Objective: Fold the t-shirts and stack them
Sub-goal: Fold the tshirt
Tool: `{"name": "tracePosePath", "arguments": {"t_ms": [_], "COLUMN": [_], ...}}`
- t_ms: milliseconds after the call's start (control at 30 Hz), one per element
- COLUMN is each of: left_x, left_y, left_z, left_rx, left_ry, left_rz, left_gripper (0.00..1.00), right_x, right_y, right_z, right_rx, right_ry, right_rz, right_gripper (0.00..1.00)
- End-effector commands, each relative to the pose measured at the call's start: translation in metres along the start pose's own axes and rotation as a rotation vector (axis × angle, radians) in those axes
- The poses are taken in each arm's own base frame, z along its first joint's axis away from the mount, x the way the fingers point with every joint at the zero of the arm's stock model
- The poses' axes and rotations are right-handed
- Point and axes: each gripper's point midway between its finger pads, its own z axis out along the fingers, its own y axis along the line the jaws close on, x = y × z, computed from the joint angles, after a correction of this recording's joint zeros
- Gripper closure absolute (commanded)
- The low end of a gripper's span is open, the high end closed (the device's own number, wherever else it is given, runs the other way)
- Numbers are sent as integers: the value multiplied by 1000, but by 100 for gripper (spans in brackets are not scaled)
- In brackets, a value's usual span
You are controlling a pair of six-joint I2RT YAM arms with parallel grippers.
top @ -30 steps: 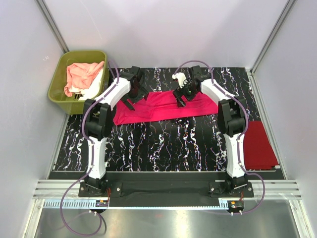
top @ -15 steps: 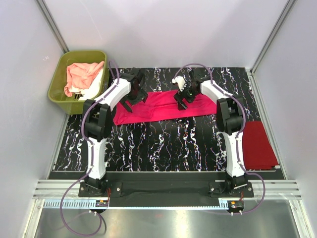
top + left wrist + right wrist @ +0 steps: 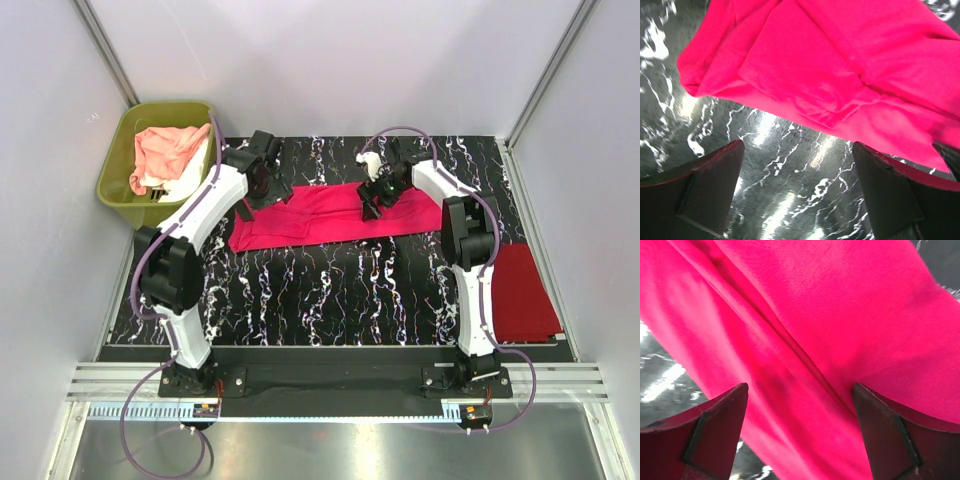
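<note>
The hot pink t-shirt (image 3: 330, 215) lies on the far half of the counter (image 3: 330, 290) as a long band. Its long axis runs left to right; you cannot tell the collar end. It looks light and limp, so pinch doubled edges near each end. Your left hand (image 3: 800, 190) hangs spread just off its left end. Your right hand (image 3: 800, 435) hangs spread over the cloth, holding nothing.

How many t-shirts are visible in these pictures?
4. The hot pink shirt lies spread mid-table; the dark red shirt lies folded at the right edge; the peach-pink shirt and the white shirt sit in the green tub. More may be hidden underneath.
</note>
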Motion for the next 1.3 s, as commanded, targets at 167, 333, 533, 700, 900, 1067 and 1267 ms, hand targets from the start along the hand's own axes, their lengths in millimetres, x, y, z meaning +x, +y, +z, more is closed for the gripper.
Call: {"name": "tracePosePath", "arguments": {"t_ms": [167,333,533,700,900,1067,1267], "left_x": [-30,-25,-16,-3,17,20,22], "left_y": [-6,-2,-2,3,5,4,-11], "left_z": [-36,-33,-5,23,51,62,68], "left_rx": [112,101,25,-66,-100,-103,-102], "left_ry": [-153,-137,-61,10,75,76,60], "left_rz": [149,127,144,120,75,54,62], "left_gripper": [4,4,4,4,5,4,4], "right_x": [22,45,72,88,100,72,25], "right_y": [53,64,73,118,164,171,151], "right_z": [-8,-5,-16,-20,-23,-32,-64], "right_rx": [4,219,432,486,502,505,575], "right_ry": [170,294,375,336,303,214,133], "right_rz": [314,344,551,762,878,837,715], "right_gripper": [15,14,12,12,9,1,0]}}
